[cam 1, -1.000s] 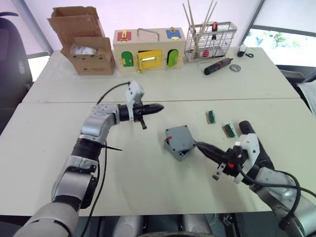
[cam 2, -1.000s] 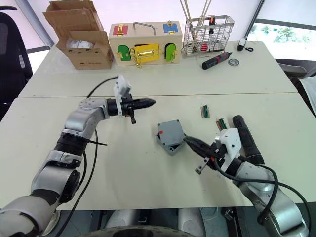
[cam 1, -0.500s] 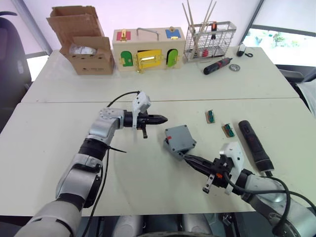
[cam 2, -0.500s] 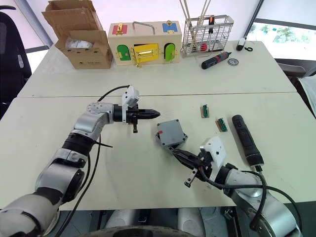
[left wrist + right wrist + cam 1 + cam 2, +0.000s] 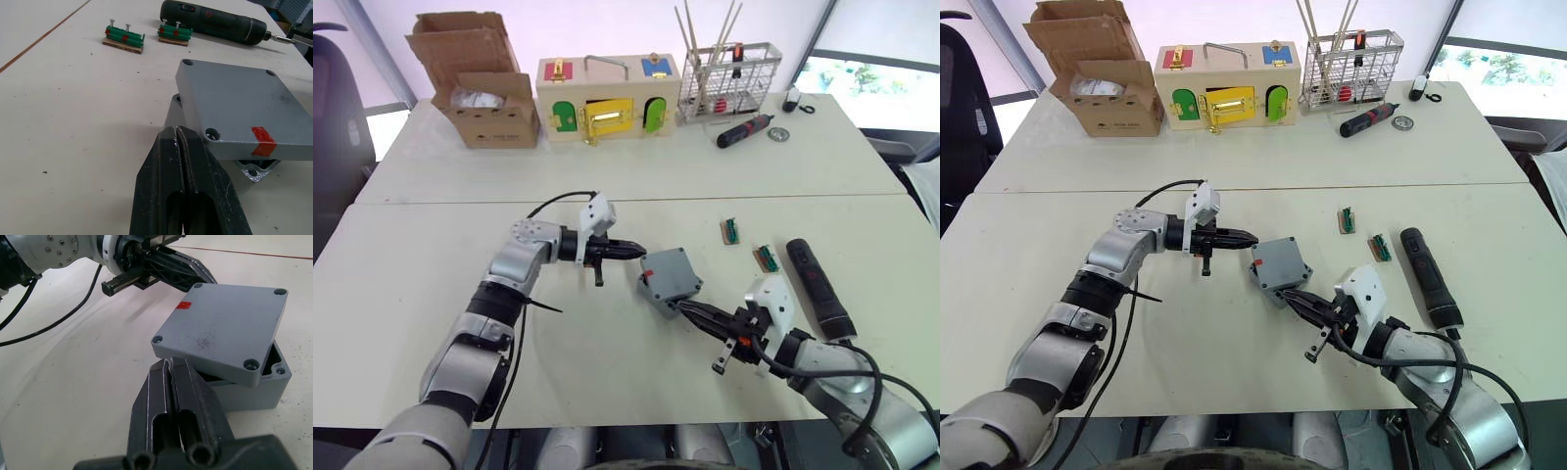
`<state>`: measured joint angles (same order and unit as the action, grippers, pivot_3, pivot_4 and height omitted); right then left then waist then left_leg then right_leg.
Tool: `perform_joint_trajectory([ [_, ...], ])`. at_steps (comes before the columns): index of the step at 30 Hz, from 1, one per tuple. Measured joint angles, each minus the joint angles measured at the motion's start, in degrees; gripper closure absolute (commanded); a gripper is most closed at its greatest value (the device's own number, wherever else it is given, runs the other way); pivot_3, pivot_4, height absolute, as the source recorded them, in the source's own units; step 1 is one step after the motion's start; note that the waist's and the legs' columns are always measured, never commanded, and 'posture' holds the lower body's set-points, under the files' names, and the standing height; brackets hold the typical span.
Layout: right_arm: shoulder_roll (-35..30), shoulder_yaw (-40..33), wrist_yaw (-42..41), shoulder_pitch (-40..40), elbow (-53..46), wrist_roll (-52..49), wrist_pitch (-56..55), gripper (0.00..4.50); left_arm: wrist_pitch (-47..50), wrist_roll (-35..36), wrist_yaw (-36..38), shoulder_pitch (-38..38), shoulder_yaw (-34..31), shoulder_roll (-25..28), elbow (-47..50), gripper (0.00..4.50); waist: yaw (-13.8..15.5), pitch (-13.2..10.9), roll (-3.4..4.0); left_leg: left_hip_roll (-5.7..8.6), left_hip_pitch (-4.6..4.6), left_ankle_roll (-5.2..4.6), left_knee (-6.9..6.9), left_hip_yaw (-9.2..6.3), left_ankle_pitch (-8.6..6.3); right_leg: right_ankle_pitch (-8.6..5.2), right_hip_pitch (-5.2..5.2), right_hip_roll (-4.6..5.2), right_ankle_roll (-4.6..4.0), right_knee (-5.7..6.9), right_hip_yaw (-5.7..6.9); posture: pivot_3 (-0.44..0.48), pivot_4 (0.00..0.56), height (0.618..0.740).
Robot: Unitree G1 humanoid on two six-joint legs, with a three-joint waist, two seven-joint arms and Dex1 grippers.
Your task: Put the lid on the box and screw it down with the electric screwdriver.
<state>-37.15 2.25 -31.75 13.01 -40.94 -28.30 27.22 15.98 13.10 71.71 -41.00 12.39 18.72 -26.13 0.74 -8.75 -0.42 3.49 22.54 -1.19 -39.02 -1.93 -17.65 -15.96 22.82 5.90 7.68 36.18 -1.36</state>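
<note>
Grey square plastic lid (image 5: 222, 328) with corner screw holes and a red mark on its edge is lying askew on the deeper grey plastic box (image 5: 254, 389), tilted and turned so that one corner of the box's open rim is showing. Both are sitting on the white table (image 5: 607, 333) between the two grippers. The left gripper (image 5: 179, 142), its two black fingers pressed together with nothing between them, is pointing at the lid's red-marked edge, its tip just beside that edge. The right gripper (image 5: 171, 369), fingers likewise pressed together and empty, is reaching in from the opposite side, its tip touching or just under the lid's overhanging edge. The thick black cylindrical electric screwdriver (image 5: 818, 287) is lying flat on the table beyond the right gripper, untouched. Two small green screw holders (image 5: 123, 37) are resting near the screwdriver.
</note>
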Motion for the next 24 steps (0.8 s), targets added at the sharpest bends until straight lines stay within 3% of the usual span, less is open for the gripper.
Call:
perform_joint_trajectory([
  [24,1.44,-1.07,-0.79,-0.95,2.85,2.39,-0.37,4.46,5.77,2.71,-0.7,3.51,-0.26,1.85,9.15,4.5,0.03,0.0,0.0,0.0,0.0,0.05,0.0,0.0,0.03,0.0,0.0,0.01,0.0,0.0,-0.01,0.0,0.15,0.737],
])
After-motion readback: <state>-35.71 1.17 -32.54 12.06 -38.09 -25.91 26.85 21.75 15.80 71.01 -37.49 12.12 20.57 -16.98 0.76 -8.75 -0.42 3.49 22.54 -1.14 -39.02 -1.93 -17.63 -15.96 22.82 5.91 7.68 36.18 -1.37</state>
